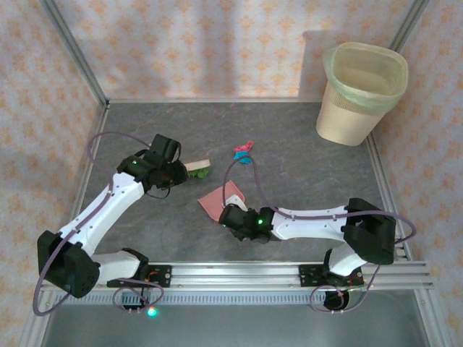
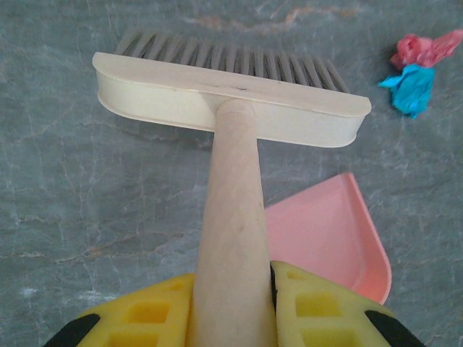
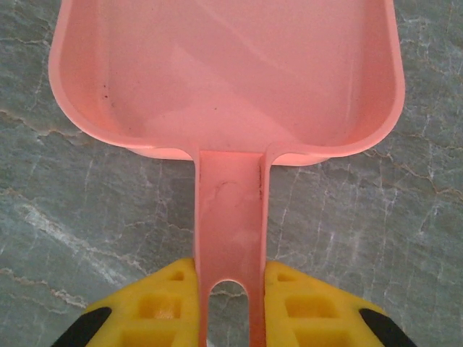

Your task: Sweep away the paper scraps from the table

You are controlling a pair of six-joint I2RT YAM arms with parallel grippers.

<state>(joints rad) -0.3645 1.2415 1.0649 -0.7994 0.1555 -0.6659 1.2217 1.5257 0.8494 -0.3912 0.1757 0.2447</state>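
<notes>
My left gripper (image 2: 233,307) is shut on the wooden handle of a cream brush (image 2: 224,101), whose grey bristles rest on the table (image 1: 304,181). From above, the left gripper (image 1: 172,171) is at the left, with the brush head (image 1: 197,168) pointing right and a bit of green (image 1: 203,174) at its edge. A red and a blue wad of the paper scraps (image 1: 244,152) lie together right of the brush; the red wad (image 2: 423,49) and the blue wad (image 2: 411,88) are apart from the bristles. My right gripper (image 3: 230,307) is shut on the handle of the pink dustpan (image 3: 224,72), which lies flat (image 1: 223,198).
A cream waste bin (image 1: 362,90) with a green liner stands at the table's far right corner. Orange floral walls close in the left, back and right sides. An aluminium rail (image 1: 289,271) runs along the near edge by the arm bases.
</notes>
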